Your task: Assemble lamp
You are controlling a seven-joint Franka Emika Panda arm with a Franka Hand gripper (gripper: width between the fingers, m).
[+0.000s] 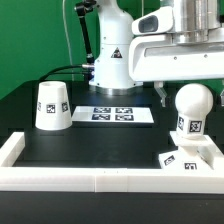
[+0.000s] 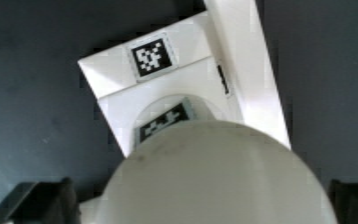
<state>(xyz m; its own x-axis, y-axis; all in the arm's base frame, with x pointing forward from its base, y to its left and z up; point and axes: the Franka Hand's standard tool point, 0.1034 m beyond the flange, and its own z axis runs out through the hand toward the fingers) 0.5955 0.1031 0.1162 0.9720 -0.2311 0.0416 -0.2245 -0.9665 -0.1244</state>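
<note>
Hidden: in the wrist view much of the base is covered by the bulb; whether the stem is seated cannot be told.
Cut off: both fingers of the tool are partly shown.
Tool: released, its jaws spread either side of the ball head.
Bulb: stood upright over the base, at the exterior view's right.
Edges: the base is set by the corner of the rail.
Room: open counter is left between shade and bulb.
Count: one shade, one bulb, one base, one marker board.
</note>
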